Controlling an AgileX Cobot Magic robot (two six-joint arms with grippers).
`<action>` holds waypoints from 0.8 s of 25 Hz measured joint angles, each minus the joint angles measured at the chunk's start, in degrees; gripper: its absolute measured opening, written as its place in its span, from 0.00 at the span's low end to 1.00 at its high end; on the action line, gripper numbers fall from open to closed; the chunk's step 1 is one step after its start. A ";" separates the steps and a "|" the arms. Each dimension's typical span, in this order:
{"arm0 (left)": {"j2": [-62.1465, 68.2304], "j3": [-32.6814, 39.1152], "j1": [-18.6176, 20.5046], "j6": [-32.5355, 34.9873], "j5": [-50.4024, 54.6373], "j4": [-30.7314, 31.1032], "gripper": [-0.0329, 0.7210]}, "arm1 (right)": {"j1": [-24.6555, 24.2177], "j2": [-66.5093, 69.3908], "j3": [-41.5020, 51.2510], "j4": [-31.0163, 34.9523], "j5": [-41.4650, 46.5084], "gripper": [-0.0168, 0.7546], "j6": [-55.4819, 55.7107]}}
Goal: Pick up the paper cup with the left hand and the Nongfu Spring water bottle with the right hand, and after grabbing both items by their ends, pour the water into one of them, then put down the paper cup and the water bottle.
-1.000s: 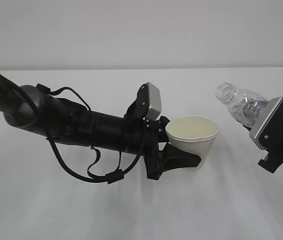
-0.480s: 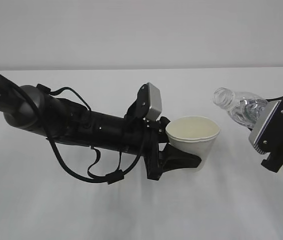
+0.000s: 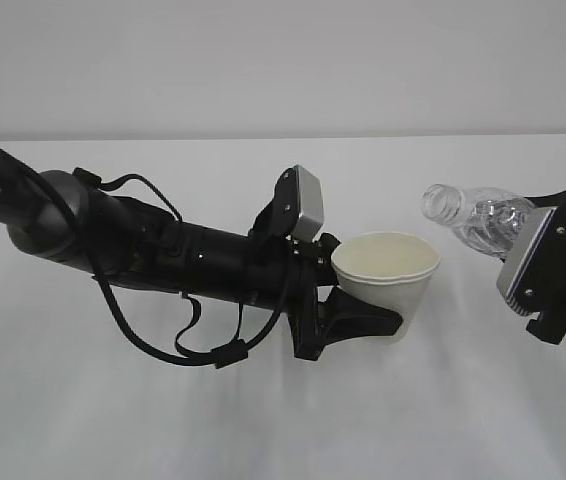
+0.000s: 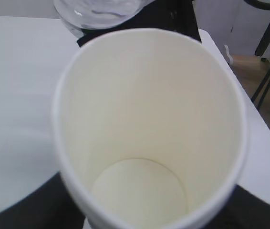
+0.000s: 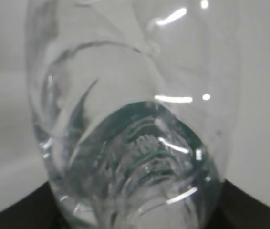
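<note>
We see the paper cup (image 3: pixel 387 280) at frame centre, upright and clear of the worktop (image 3: pixel 463 400), pinched low on its wall by the left end effector (image 3: pixel 363 312). Thin wall — we judge it light and easily crushed, so grip gently near the base. The Nongfu Spring water bottle (image 3: pixel 478 215), centre right, tilts neck-first toward the cup, clamped at its lower end by the right end effector (image 3: pixel 553 265) — thin, slick plastic, apt to buckle.

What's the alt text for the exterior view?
The left hand holds a white paper cup above a white table; from the right, the right hand tilts a capless water bottle, mouth toward the cup, not yet over it.
</note>
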 joint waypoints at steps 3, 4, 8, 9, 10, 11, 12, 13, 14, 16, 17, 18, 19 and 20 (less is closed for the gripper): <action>0.00 0.00 0.00 -0.32 0.00 0.00 0.61 | 0.00 0.00 0.00 0.00 -0.10 0.55 -1.54; 0.00 0.00 0.00 -0.46 0.00 0.12 0.61 | 0.00 0.00 0.00 0.00 -0.10 0.55 -1.82; 0.00 0.00 0.00 -1.02 -0.65 0.82 0.61 | 0.00 0.00 0.00 0.00 -0.10 0.55 -3.90; 0.00 0.00 0.00 -1.27 -1.08 0.92 0.61 | 0.00 0.00 0.00 0.00 -0.10 0.55 -4.26; 0.00 0.00 0.00 -1.49 -1.48 0.92 0.61 | 0.00 0.00 0.00 0.00 -0.10 0.55 -4.52; 0.00 0.00 0.00 -1.49 -1.61 1.05 0.61 | 0.00 0.00 0.00 0.00 -0.10 0.55 -4.76; 0.00 0.00 0.00 -1.61 -1.88 1.15 0.61 | 0.00 0.00 0.00 0.00 -0.21 0.55 -4.87; 0.00 0.00 0.00 -1.69 -2.01 1.28 0.61 | 0.00 0.00 0.00 0.00 -0.46 0.55 -4.97; 0.00 0.00 -0.09 -1.69 -2.30 1.39 0.61 | 0.00 0.00 0.00 0.00 -0.43 0.55 -5.09; 0.00 0.00 -0.09 -1.82 -2.72 1.54 0.61 | 0.00 0.00 0.00 0.24 -0.92 0.55 -5.23; 0.00 0.00 -0.22 -1.85 -2.72 1.63 0.61 | 0.00 0.00 -0.10 0.36 -1.06 0.55 -5.52; 0.00 0.00 -0.47 -1.95 -2.72 1.77 0.61 | 0.00 0.00 -0.11 0.59 -1.26 0.55 -5.86; 0.00 0.00 -0.60 -1.95 -2.72 1.77 0.61 | 0.00 0.00 -0.19 0.59 -1.30 0.55 -5.89; 0.00 0.00 -0.76 -1.95 -2.72 1.84 0.61 | 0.00 0.00 -0.19 0.70 -1.35 0.55 -5.98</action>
